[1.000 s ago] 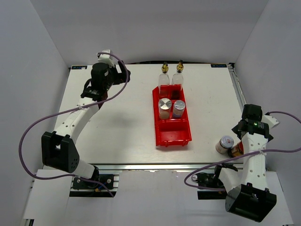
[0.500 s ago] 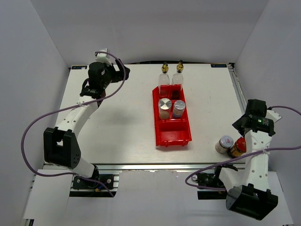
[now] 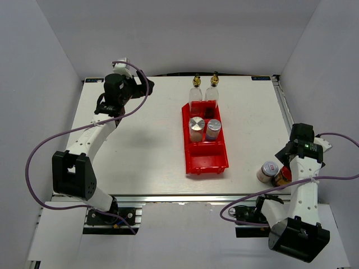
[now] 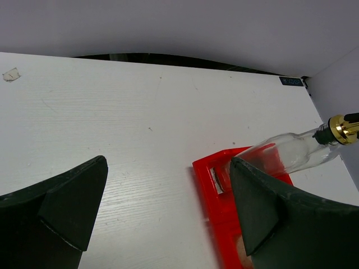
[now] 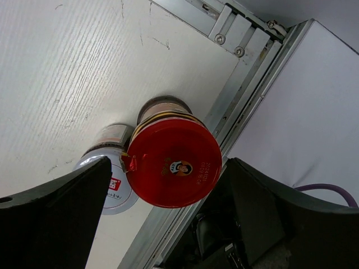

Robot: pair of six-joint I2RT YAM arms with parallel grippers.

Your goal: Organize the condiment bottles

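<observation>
Two pale condiment bottles with silver caps (image 3: 196,128) (image 3: 213,128) stand in the red bin (image 3: 206,162). Near the table's right front edge, a dark brown jar with a red cap (image 3: 282,176) (image 5: 174,165) touches a pale jar with a red-marked white lid (image 3: 269,170) (image 5: 115,190). My right gripper (image 3: 286,161) (image 5: 170,162) hovers open above the red cap, one finger at each side of it in the right wrist view. My left gripper (image 3: 108,106) (image 4: 167,168) hangs open over bare table at the far left, with nothing between its fingers.
Two clear glass bottles with gold caps (image 3: 196,89) (image 3: 213,88) stand at the bin's far end; one shows in the left wrist view (image 4: 297,151). An aluminium rail (image 5: 235,112) and a white side wall (image 5: 314,101) run close beside the right-hand jars.
The left arm has swung slightly left and stopped. The right wrist drifted right, then came back over the red-capped jar. Both grippers stayed open.
</observation>
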